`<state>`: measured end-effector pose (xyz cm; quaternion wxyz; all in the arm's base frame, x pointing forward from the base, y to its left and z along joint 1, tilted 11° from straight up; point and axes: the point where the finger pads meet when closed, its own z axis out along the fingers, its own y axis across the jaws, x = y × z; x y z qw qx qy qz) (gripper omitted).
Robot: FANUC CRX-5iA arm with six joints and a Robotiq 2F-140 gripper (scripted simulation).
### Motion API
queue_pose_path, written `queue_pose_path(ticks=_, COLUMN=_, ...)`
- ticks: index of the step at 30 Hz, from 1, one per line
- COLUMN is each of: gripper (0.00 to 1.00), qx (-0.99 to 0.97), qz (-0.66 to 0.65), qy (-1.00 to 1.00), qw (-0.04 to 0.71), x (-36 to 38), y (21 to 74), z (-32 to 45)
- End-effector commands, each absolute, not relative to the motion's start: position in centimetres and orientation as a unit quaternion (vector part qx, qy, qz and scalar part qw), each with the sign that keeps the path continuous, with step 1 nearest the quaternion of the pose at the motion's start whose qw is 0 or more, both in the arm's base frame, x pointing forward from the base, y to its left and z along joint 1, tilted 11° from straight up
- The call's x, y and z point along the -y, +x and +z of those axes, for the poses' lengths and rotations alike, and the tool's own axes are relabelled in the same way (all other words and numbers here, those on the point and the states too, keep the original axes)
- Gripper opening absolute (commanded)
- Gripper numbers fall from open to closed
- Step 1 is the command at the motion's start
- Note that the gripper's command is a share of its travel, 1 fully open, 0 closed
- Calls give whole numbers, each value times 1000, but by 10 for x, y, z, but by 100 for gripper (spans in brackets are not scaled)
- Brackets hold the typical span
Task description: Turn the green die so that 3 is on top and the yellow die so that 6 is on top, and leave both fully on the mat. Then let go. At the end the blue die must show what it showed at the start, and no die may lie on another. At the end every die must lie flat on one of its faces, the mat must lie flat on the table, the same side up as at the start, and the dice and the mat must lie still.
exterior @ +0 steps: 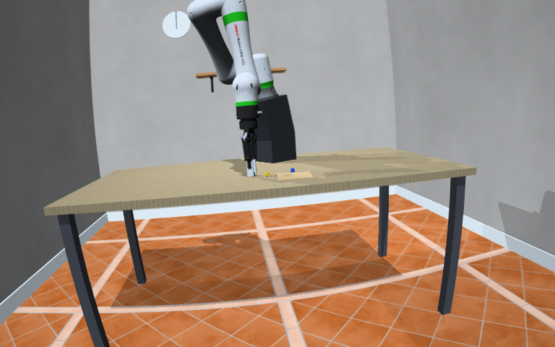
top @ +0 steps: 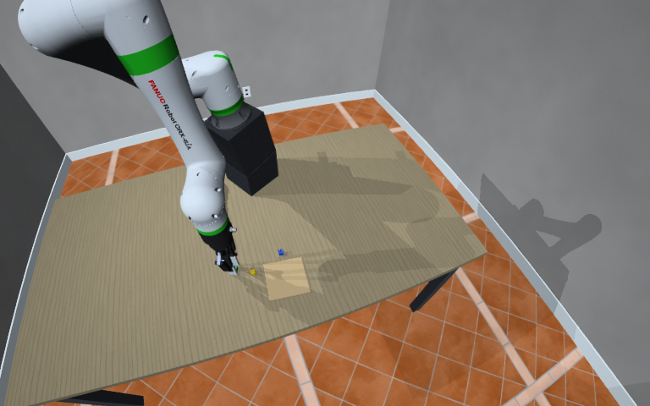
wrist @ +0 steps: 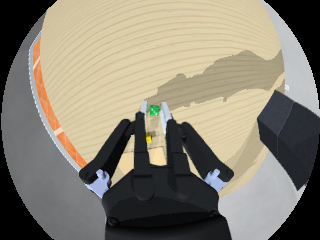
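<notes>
My gripper (top: pixel 234 269) (exterior: pixel 252 173) (wrist: pixel 153 108) points down at the table, its fingers a little apart and open around the green die. The green die (top: pixel 235 267) (exterior: pixel 254 175) (wrist: pixel 154 110) is between the fingertips, with narrow gaps beside it in the wrist view; its pips are too small to read surely. The yellow die (top: pixel 253 271) (exterior: pixel 267 174) (wrist: pixel 149 138) lies on the table between the gripper and the mat. The light wooden mat (top: pixel 287 282) (exterior: pixel 294 176) (wrist: pixel 129 161) lies flat. The blue die (top: pixel 280 252) (exterior: pixel 292 170) lies off the mat, behind it.
The dark robot pedestal (top: pixel 249 157) (exterior: pixel 276 134) (wrist: pixel 287 135) stands at the back of the table (top: pixel 119 287) (exterior: pixel 163 183) (wrist: pixel 100 75). The table's front edge runs beyond the mat in the top view. The arm's shadows fall across the table.
</notes>
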<state>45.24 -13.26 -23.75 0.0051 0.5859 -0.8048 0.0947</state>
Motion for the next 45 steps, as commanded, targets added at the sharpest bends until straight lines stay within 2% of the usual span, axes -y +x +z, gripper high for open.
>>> queue_pose_path(ticks=1, gripper=19, qx=805, qz=98, qy=586, qw=2, x=133, y=452, z=-238)
queue_pose_path(ticks=34, gripper=19, qx=805, qz=98, qy=586, qw=2, x=133, y=452, z=-238)
queue_pose_path(ticks=35, gripper=7, qx=805, qz=98, qy=586, qw=2, x=133, y=452, z=-238)
queue_pose_path(ticks=45, gripper=7, qx=805, qz=98, qy=586, qw=2, x=133, y=452, z=-238)
